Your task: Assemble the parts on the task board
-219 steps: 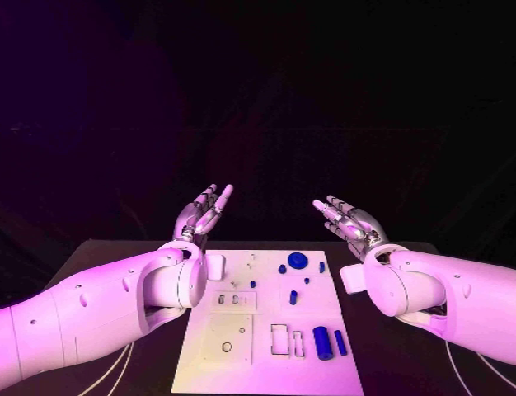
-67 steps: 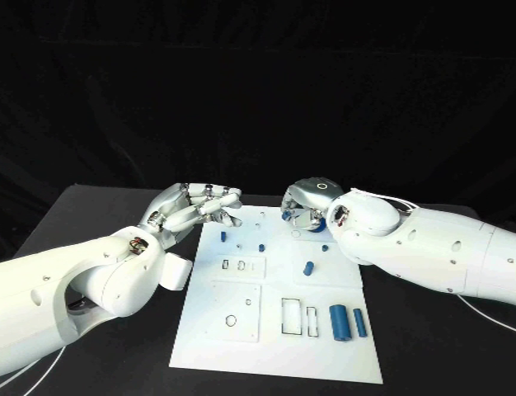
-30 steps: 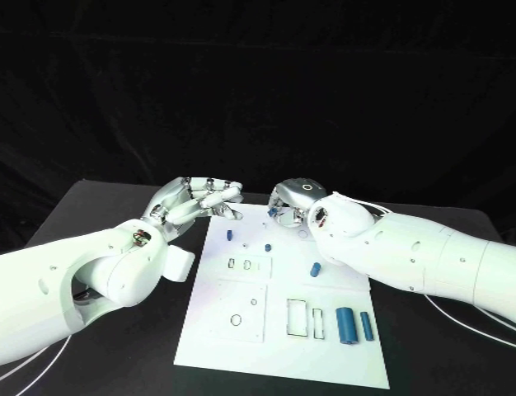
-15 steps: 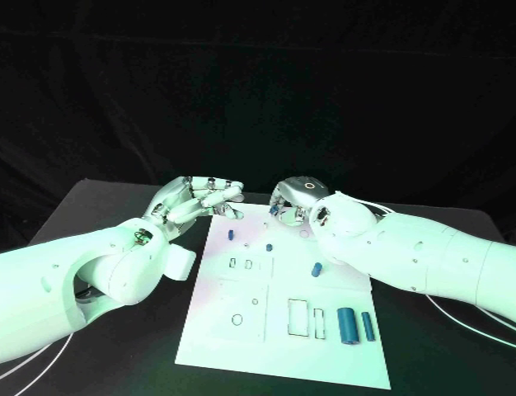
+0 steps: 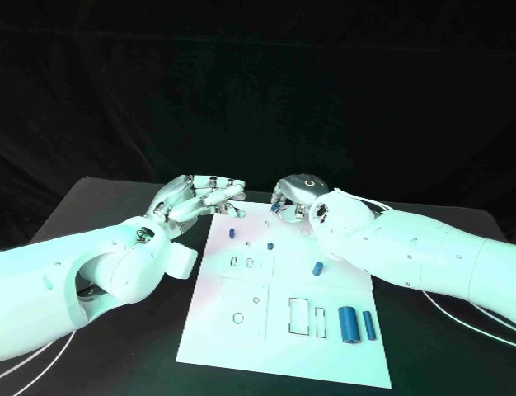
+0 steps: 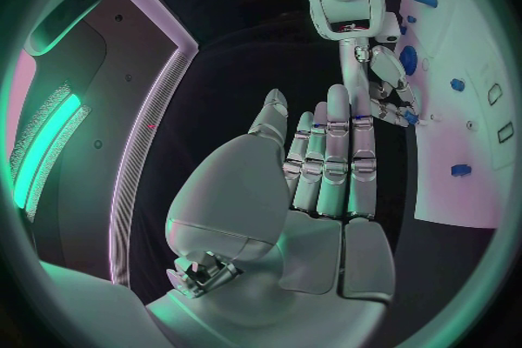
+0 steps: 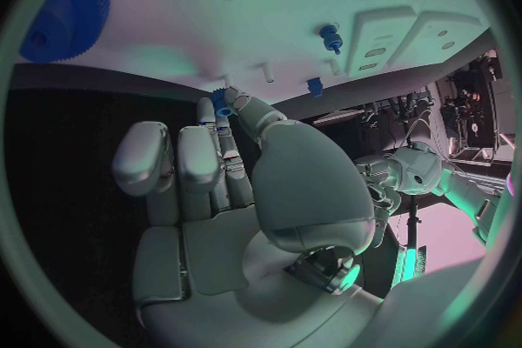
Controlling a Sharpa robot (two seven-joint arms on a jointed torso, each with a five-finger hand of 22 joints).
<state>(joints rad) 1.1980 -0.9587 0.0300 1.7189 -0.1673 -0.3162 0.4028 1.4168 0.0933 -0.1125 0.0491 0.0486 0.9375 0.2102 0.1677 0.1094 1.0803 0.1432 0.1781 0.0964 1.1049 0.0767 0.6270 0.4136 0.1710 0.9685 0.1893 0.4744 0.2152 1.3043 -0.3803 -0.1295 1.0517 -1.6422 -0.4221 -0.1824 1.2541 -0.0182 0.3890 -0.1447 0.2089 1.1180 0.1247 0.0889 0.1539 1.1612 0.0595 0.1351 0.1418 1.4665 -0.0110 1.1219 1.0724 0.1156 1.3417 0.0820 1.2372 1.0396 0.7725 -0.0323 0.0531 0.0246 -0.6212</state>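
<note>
The white task board (image 5: 249,290) lies in the middle of the table. My right hand (image 5: 292,198) hovers over its far edge and pinches a small blue part (image 7: 223,97) between thumb and a fingertip. A blue gear (image 7: 70,13) lies flat on the board beneath that hand. My left hand (image 5: 204,198) hangs at the board's far left corner, fingers side by side and holding nothing (image 6: 326,165). Small blue pieces (image 5: 232,233) (image 5: 270,245) (image 5: 317,267) are spread over the board. Two blue cylinders (image 5: 349,324) lie near its front right.
Black table (image 5: 104,214) shows on both sides of the board. Outlined slots (image 5: 297,316) and a small ring (image 5: 238,318) mark the board's near half. White pegs (image 7: 264,70) stand near the far edge. My forearms reach over the board's left and right sides.
The right hand, raised seven seconds ago, has come down to the board's far edge; the left has stayed raised and shifted sideways to the far left corner. Over the last second the right hand has edged slightly left; the left hand has hardly moved.
</note>
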